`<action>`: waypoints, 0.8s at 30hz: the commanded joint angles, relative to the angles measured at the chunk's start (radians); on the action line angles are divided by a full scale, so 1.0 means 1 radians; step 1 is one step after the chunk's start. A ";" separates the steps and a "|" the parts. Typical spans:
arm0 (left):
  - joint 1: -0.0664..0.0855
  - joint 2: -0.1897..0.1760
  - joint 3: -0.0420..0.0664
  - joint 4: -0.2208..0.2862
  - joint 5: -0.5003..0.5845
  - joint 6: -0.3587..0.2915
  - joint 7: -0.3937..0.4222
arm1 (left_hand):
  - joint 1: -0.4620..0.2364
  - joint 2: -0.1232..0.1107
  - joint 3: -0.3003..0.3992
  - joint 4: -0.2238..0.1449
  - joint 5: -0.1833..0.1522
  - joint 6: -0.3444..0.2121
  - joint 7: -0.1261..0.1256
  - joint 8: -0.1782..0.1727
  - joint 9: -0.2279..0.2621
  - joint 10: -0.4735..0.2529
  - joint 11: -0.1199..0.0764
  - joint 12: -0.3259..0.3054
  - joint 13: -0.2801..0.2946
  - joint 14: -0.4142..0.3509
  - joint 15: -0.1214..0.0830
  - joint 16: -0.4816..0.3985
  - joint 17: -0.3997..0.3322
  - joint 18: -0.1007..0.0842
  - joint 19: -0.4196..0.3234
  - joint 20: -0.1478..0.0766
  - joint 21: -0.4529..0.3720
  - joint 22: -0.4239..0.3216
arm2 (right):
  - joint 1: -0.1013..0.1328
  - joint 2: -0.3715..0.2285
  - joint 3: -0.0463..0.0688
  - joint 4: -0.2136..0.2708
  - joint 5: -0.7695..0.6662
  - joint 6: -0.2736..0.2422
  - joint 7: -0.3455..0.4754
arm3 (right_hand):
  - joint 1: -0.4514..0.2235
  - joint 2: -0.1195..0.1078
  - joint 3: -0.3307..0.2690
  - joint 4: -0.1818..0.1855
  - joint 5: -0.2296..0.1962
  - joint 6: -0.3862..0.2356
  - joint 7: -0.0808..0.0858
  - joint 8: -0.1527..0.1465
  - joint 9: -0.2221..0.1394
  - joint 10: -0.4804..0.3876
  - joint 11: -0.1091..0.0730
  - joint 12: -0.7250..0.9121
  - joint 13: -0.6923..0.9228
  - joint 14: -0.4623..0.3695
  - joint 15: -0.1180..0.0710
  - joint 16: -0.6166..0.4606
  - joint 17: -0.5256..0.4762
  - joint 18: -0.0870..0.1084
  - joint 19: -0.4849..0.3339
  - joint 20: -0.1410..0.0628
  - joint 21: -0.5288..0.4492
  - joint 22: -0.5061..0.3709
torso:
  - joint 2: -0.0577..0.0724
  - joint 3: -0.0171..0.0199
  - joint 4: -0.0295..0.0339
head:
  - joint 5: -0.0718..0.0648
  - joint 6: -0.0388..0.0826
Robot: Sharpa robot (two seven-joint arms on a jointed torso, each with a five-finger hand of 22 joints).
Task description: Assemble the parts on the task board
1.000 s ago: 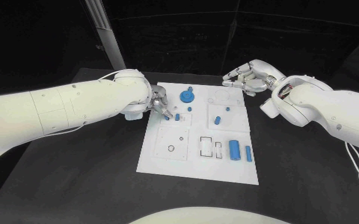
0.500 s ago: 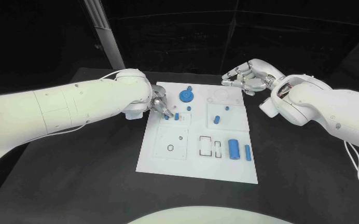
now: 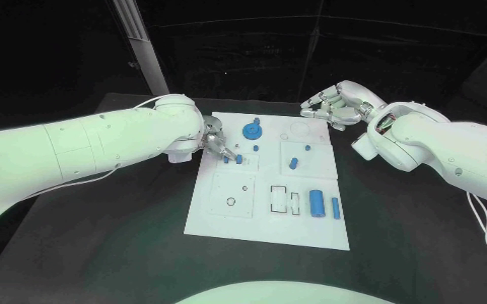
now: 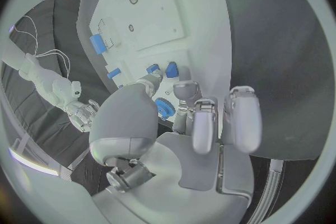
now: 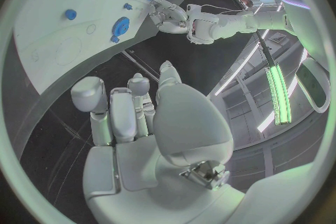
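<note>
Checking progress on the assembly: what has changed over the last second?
Nothing visibly moved. The left hand still works at a small blue part on the task board; the right hand still hovers off the board's far corner, holding nothing.

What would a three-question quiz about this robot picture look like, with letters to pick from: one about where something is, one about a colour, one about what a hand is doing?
1. Where is the blue gear?
A. near the board's far edge
B. on the black table
C. in the right hand

2. What colour are the small parts?
A. red
B. blue
C. yellow

3. What is the left hand doing?
A. resting far from the board
B. lifting the whole board
C. fingertips down at a small peg on the board

Answers: 1 A, the head view shows the gear on the white board, up by its far edge. 2 B, every piece on the board is blue. 3 C, the left wrist view shows its fingertips at the small blue pegs; whether it grips one is unclear.
</note>
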 commanded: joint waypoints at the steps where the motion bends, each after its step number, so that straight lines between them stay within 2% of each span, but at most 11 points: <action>1: 0.001 -0.011 0.000 0.006 0.055 -0.070 0.021 | -0.004 0.001 -0.052 0.019 -0.003 -0.040 0.012 -0.021 -0.010 -0.040 0.011 -0.043 -0.059 0.102 0.007 0.003 0.263 0.002 0.022 0.002 -0.016 0.024 | 0.002 -0.002 0.001 0.003 -0.001 -0.003 0.009 | -0.004 0.006 -0.008 0.000 0.006 -0.007 0.001 0.006 0.001 -0.007 -0.002 -0.002 -0.002 0.027 -0.001 -0.005 -0.002 0.012 -0.008 0.003 -0.008 -0.003 | -0.001 0.0002 0.0004 | -0.001 0.003; 3: 0.001 -0.020 0.000 0.012 0.084 -0.112 0.052 | 0.004 0.003 -0.086 0.031 -0.003 -0.069 0.025 -0.039 -0.019 -0.083 0.022 -0.093 -0.124 0.102 0.015 0.003 0.263 0.005 0.015 0.009 -0.031 0.007 | 0.002 -0.003 0.001 0.003 -0.001 -0.003 0.009 | -0.004 0.006 -0.008 0.001 0.006 -0.008 0.001 0.006 0.001 -0.007 -0.002 -0.002 -0.003 0.027 -0.001 -0.005 -0.002 0.013 -0.009 0.003 -0.008 -0.003 | 0.000 0.0006 0.0010 | -0.003 0.005; 4: 0.002 -0.024 0.001 0.015 0.101 -0.135 0.072 | 0.014 0.007 -0.105 0.037 -0.002 -0.097 0.035 -0.055 -0.029 -0.143 0.035 -0.158 -0.203 0.102 0.025 0.003 0.263 0.012 0.005 0.013 -0.054 -0.019 | 0.002 -0.003 0.001 0.003 -0.001 -0.003 0.009 | -0.004 0.006 -0.008 0.001 0.006 -0.008 0.001 0.006 0.001 -0.007 -0.002 -0.002 -0.003 0.027 -0.001 -0.005 -0.002 0.013 -0.009 0.003 -0.008 -0.003 | 0.000 0.0006 0.0010 | -0.003 0.005; 7: 0.003 -0.039 0.001 0.023 0.168 -0.207 0.151 | 0.044 0.022 -0.141 0.049 0.000 -0.138 0.060 -0.078 -0.050 -0.190 0.054 -0.181 -0.224 0.100 0.041 -0.001 0.256 0.023 -0.019 0.032 -0.107 -0.076 | 0.002 -0.004 0.001 0.003 -0.001 -0.004 0.008 | -0.004 0.006 -0.008 0.001 0.006 -0.008 0.001 0.006 0.001 -0.007 -0.002 -0.002 -0.003 0.027 -0.001 -0.005 -0.002 0.013 -0.009 0.003 -0.008 -0.003 | 0.001 0.0004 0.0003 | -0.004 0.006; 9: 0.003 -0.044 0.001 0.026 0.203 -0.243 0.204 | 0.077 0.036 -0.165 0.052 0.002 -0.155 0.073 -0.079 -0.061 -0.253 0.072 -0.213 -0.246 0.040 0.060 -0.112 0.093 0.071 -0.123 0.045 -0.316 -0.296 | 0.002 -0.005 0.001 0.002 -0.001 -0.005 0.008 | -0.004 0.006 -0.008 0.001 0.006 -0.008 0.001 0.006 0.001 -0.007 -0.002 -0.002 -0.003 0.027 -0.001 -0.005 -0.002 0.013 -0.009 0.003 -0.008 -0.003 | 0.001 0.0002 0.0008 | -0.005 0.008; 11: 0.004 -0.049 0.001 0.028 0.230 -0.279 0.265 | 0.120 0.053 -0.177 0.047 0.011 -0.166 0.087 -0.074 -0.070 -0.321 0.085 -0.258 -0.280 -0.093 0.071 -0.337 -0.177 0.122 -0.278 0.063 -0.611 -0.581 | 0.002 -0.006 0.001 0.002 -0.001 -0.005 0.008 | -0.004 0.006 -0.008 0.001 0.006 -0.008 0.001 0.006 0.001 -0.007 -0.002 -0.002 -0.003 0.027 -0.001 -0.005 -0.002 0.013 -0.009 0.003 -0.008 -0.003 | 0.000 0.0000 0.0011 | -0.007 0.008; 14: 0.005 -0.053 0.001 0.031 0.255 -0.323 0.364 | 0.173 0.067 -0.204 0.044 0.013 -0.193 0.107 -0.077 -0.093 -0.374 0.106 -0.302 -0.330 -0.278 0.096 -0.681 -0.528 0.127 -0.331 0.085 -0.747 -0.675 | 0.002 -0.006 0.001 0.000 -0.001 -0.006 0.008 | -0.004 0.006 -0.008 0.001 0.006 -0.008 0.001 0.006 0.001 -0.007 -0.002 -0.002 -0.003 0.027 -0.001 -0.005 -0.002 0.013 -0.009 0.003 -0.008 -0.003 | 0.001 -0.0007 0.0006 | -0.007 0.010; 16: 0.005 -0.052 0.001 0.032 0.262 -0.335 0.414 | 0.214 0.077 -0.211 0.034 0.013 -0.204 0.124 -0.082 -0.113 -0.404 0.119 -0.325 -0.359 -0.315 0.110 -0.754 -0.579 0.127 -0.356 0.102 -0.817 -0.723 | 0.002 -0.006 0.001 0.000 -0.001 -0.006 0.008 | -0.004 0.006 -0.008 0.001 0.006 -0.008 0.001 0.006 0.001 -0.007 -0.002 -0.002 -0.003 0.027 -0.001 -0.005 -0.002 0.013 -0.009 0.003 -0.008 -0.003 | 0.001 -0.0006 -0.0002 | -0.009 0.012; 17: 0.005 -0.046 0.000 0.030 0.267 -0.347 0.472 | 0.267 0.088 -0.201 0.011 0.015 -0.220 0.130 -0.096 -0.133 -0.445 0.135 -0.355 -0.387 -0.346 0.123 -0.802 -0.611 0.126 -0.375 0.115 -0.866 -0.758 | 0.002 -0.005 0.001 -0.001 -0.001 -0.005 0.008 | -0.004 0.006 -0.008 0.001 0.006 -0.008 0.001 0.006 0.001 -0.007 -0.002 -0.002 -0.003 0.027 -0.001 -0.005 -0.002 0.013 -0.009 0.003 -0.008 -0.003 | 0.001 -0.0005 -0.0004 | -0.011 0.013; 20: 0.005 -0.029 0.000 0.025 0.246 -0.369 0.556 | 0.369 0.105 -0.163 -0.041 0.014 -0.221 0.139 -0.118 -0.168 -0.497 0.148 -0.407 -0.439 -0.356 0.133 -0.846 -0.651 0.130 -0.373 0.125 -0.919 -0.801 | 0.002 -0.004 0.001 -0.002 -0.001 -0.006 0.009 | -0.004 0.006 -0.008 0.001 0.006 -0.008 0.001 0.006 0.001 -0.007 -0.002 -0.002 -0.003 0.027 -0.001 -0.005 -0.002 0.013 -0.009 0.003 -0.008 -0.003 | 0.001 -0.0007 -0.0010 | -0.015 0.013; 24: 0.003 0.005 -0.002 0.008 0.116 -0.392 0.633 | 0.482 0.089 -0.099 -0.113 0.015 -0.189 0.131 -0.168 -0.227 -0.495 0.145 -0.475 -0.519 -0.332 0.125 -0.864 -0.683 0.132 -0.336 0.113 -0.939 -0.827 | 0.002 -0.001 0.001 -0.003 -0.001 -0.006 0.009 | -0.005 0.006 -0.009 0.002 0.006 -0.008 0.001 0.006 0.001 -0.007 -0.002 -0.001 -0.001 0.027 -0.001 -0.004 -0.002 0.012 -0.008 0.003 -0.008 -0.003 | 0.002 -0.0012 -0.0019 | -0.017 0.016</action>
